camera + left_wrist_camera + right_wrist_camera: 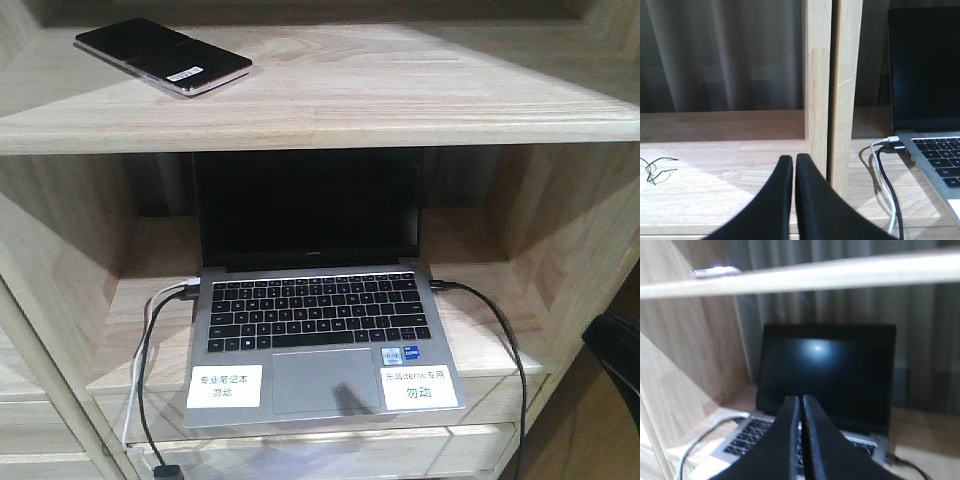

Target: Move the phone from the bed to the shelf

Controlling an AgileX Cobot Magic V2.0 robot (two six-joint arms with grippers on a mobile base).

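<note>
The phone [162, 56], glossy black with a pinkish edge and a small white sticker, lies flat on the upper board of the pale-wood shelf [400, 95], at its left end. In the right wrist view only a thin edge of the phone [715, 272] shows above the shelf board [840, 272]. My left gripper [794, 159] is shut and empty, low in front of a wooden upright [832, 90]. My right gripper [801, 400] is shut and empty too, pointing at the laptop below the phone's board. The bed is out of view.
An open grey laptop [320, 330] with a dark screen sits in the lower compartment, with white labels on its palm rest. White and black cables [150, 330] plug into its left side, a black cable [500, 330] into its right. Curtains [720, 55] hang behind the shelf.
</note>
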